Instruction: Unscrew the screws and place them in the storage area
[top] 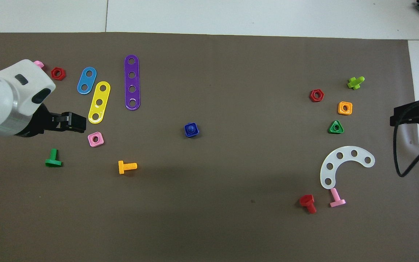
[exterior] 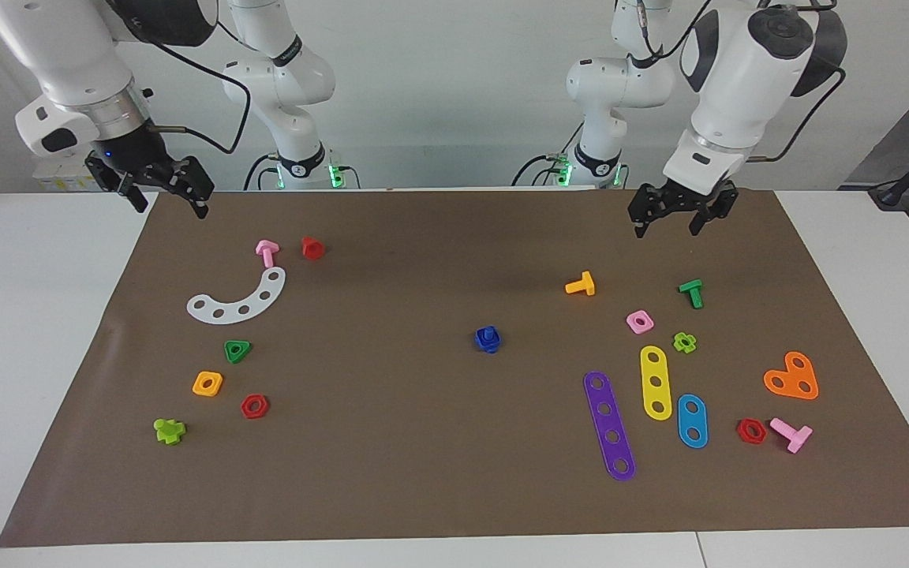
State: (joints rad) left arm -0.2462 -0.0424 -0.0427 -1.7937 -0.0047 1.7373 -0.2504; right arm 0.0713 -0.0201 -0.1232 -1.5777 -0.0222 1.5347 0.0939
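The screw shows as a dark-blue bolt seated in a blue squarish nut, standing alone mid-mat. The storage area is only bare brown paper mat. My left gripper hangs open and empty, raised over the mat at the left arm's end, well away from the blue bolt. At the other end my right gripper is open too, holding nothing, raised over the mat's edge.
At the left arm's end lie purple, yellow and blue strips, an orange heart plate, orange and green bolts. At the right arm's end lie a white arc, several nuts and bolts.
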